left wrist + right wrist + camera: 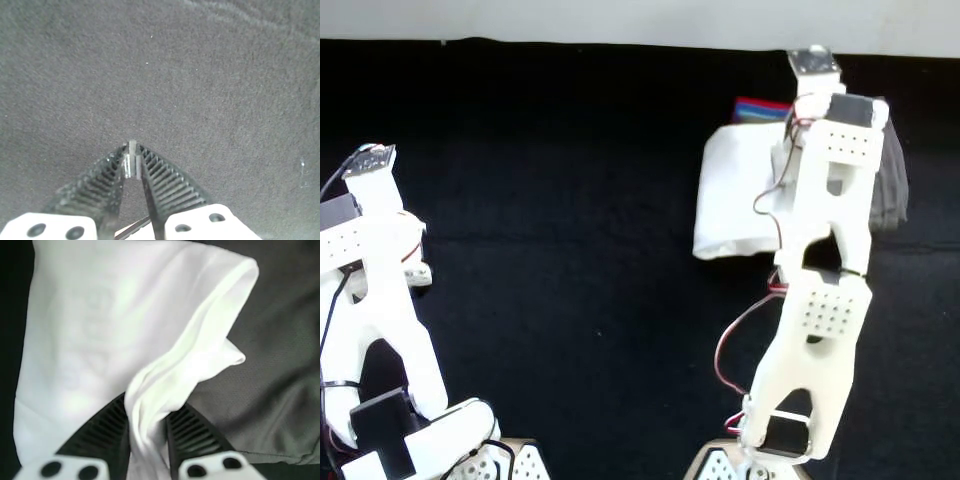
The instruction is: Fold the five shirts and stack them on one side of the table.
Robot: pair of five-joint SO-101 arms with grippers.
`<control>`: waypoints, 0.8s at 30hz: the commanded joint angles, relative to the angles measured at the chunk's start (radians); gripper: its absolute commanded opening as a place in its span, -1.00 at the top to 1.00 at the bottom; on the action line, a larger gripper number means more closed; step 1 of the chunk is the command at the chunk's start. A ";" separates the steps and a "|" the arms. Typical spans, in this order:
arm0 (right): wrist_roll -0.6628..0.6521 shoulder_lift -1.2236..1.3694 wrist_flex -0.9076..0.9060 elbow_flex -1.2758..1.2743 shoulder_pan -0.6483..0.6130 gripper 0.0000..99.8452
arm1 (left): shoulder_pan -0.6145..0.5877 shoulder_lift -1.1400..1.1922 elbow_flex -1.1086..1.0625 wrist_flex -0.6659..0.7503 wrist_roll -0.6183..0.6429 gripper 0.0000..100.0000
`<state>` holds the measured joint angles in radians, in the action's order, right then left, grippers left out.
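A white shirt (735, 200) lies folded at the back right of the black table, on top of a grey shirt (892, 185) and a striped one (762, 108). The right arm stretches over this stack. In the right wrist view my right gripper (146, 420) is shut on a fold of the white shirt (100, 330), with the grey shirt (270, 370) beneath and beside it. My left gripper (132, 160) is shut with nothing in it, just above the bare cloth at the left side of the table.
The black tablecloth (570, 200) covers the whole table. The left arm (375, 270) stands near the left edge. A pale wall runs along the back edge of the table.
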<state>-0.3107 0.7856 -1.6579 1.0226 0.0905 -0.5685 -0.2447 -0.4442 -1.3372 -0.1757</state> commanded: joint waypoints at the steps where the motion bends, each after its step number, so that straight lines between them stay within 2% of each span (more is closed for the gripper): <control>1: -0.009 -0.031 0.005 0.024 -0.008 0.99 | -0.004 -0.015 0.028 0.011 -0.005 0.98; 6: -0.011 -0.150 -0.084 0.170 -0.096 0.99 | -0.002 -0.015 0.030 0.011 -0.005 0.98; 12: -0.044 -0.292 -0.102 0.213 -0.176 0.99 | -0.002 -0.008 0.030 0.012 -0.005 0.98; 19: -0.049 -0.424 -0.102 0.206 -0.173 0.99 | -0.001 -0.007 0.028 0.012 -0.003 0.98; 24: -0.052 -0.430 -0.090 0.206 -0.088 0.99 | 0.007 -0.007 0.027 0.025 -0.003 0.98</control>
<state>-0.3521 0.4097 -1.7545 1.1899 -0.0568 -0.5685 -0.2447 -0.4442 -1.3326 -0.1757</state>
